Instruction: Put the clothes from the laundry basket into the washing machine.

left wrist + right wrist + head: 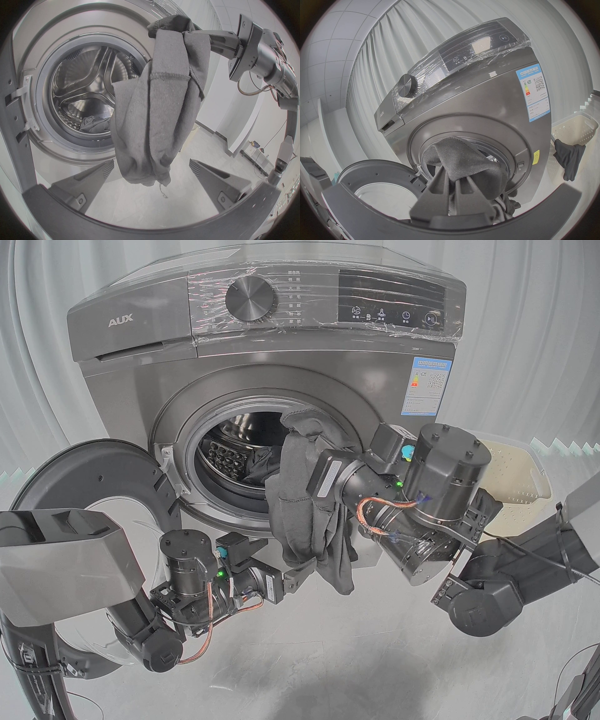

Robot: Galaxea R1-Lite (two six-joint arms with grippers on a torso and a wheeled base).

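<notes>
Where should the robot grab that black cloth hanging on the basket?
Probably at the top fold, where the black cloth drapes over the rim of the basket. Come from above: the rest hangs limp down the outside wall.

A garment is being held by the right end effector just before the washing machine's opening, with the left end effector open beside its lower part. A second garment is lying inside the drum. The door is swinging out at the left. The laundry basket is sitting right of the machine, with a third garment draped over its rim.
</notes>
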